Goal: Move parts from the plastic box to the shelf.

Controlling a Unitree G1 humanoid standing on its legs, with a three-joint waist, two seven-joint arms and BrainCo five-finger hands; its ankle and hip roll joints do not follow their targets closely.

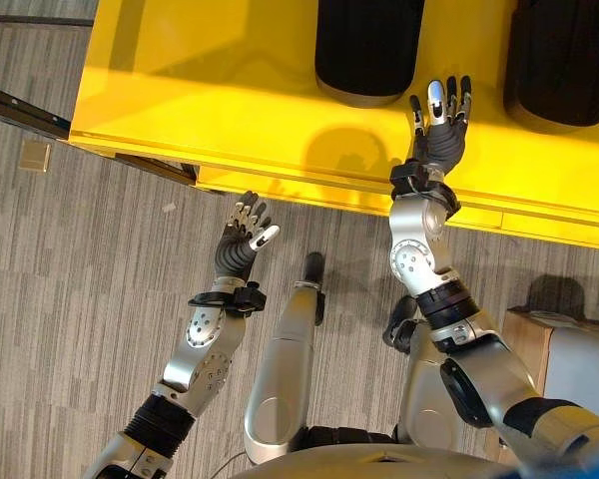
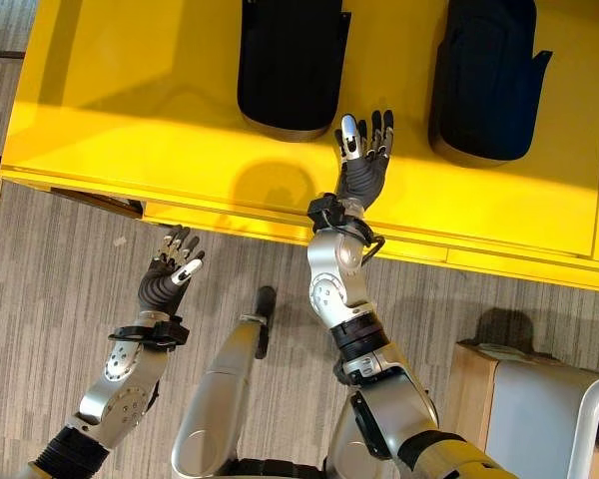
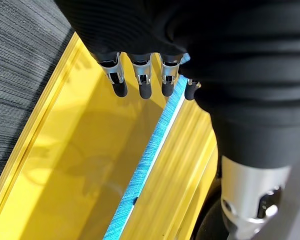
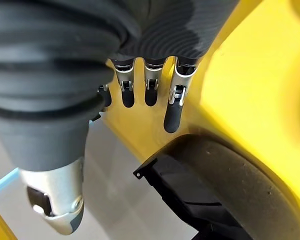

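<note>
From the left eye, my right hand (image 1: 440,125) lies stretched over the yellow shelf (image 1: 230,90), fingers straight and empty, between two black parts (image 1: 367,50) resting farther back. From the right eye, my left hand (image 2: 168,277) hangs over the carpet (image 2: 40,299), relaxed, empty. At my left wrist, loose fingers above yellow. At my right wrist, a part (image 4: 210,190) sits just beyond my fingertips. Next, I should retreat without nudging it.

Grey striped carpet (image 1: 70,299); a small tan square (image 1: 34,156) lies on it.
</note>
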